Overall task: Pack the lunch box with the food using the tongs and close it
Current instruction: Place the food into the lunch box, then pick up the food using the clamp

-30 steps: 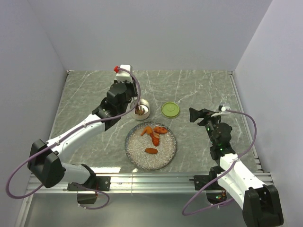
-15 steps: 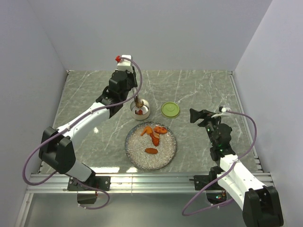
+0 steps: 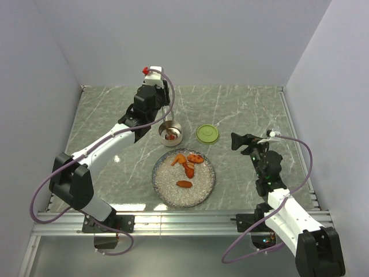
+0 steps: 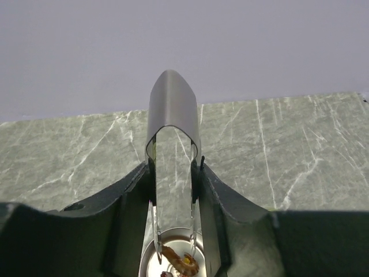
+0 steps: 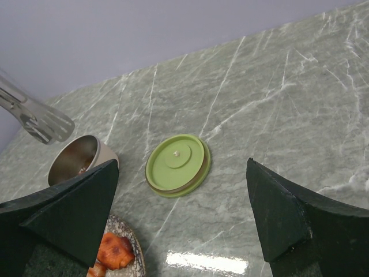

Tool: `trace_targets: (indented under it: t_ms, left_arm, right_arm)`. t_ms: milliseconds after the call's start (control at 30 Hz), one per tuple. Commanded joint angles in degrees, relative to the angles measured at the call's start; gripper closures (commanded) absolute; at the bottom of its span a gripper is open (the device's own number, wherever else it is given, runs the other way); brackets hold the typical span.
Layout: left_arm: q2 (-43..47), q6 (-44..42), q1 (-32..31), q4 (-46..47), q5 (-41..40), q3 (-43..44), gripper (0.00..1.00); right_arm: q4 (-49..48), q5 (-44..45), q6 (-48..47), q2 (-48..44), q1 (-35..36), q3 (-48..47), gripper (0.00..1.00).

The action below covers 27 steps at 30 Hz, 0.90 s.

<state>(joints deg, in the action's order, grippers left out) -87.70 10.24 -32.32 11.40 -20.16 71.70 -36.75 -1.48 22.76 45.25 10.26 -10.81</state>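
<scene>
Above the tin [image 3: 170, 133], the left gripper [image 4: 173, 173] clamps the tongs [image 4: 172, 109], their tips hanging over food [image 4: 180, 264] lying inside it. More orange pieces sit on the plate [image 3: 202, 193] just in front. The right gripper [image 3: 236, 141] hovers with its jaws wide and holding nothing, right of the lid [image 3: 207, 134], which lies flat beside the tin.

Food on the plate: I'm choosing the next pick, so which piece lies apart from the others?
The lone orange chunk, alone on the near half of the speckled plate. The other chunks bunch together by the plate's far rim.
</scene>
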Motion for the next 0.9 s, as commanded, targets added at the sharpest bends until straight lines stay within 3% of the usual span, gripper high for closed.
trace_targets:
  t_ms: [0,133,400,867]
  left_arm:
    - [3.1,0.3,0.1,4.2,2.4,-0.4,0.58]
    - [7.4,-0.2,-1.1,6.3,3.3,-4.9,0.59]
    - [18.3,-4.4,-10.5,10.2,3.5,-18.1,0.59]
    - [22.8,-4.2,-12.1,11.4,7.6,-29.2,0.59]
  right_arm:
    - [-1.1,0.5,0.1,0.2,0.2,-0.2,0.02]
    - [-1.1,0.6,0.2,0.1,0.1,-0.2,0.03]
    - [-1.2,0.5,0.2,0.1,0.1,0.0,0.03]
    - [-1.4,0.2,0.2,0.5,0.2,-0.2,0.03]
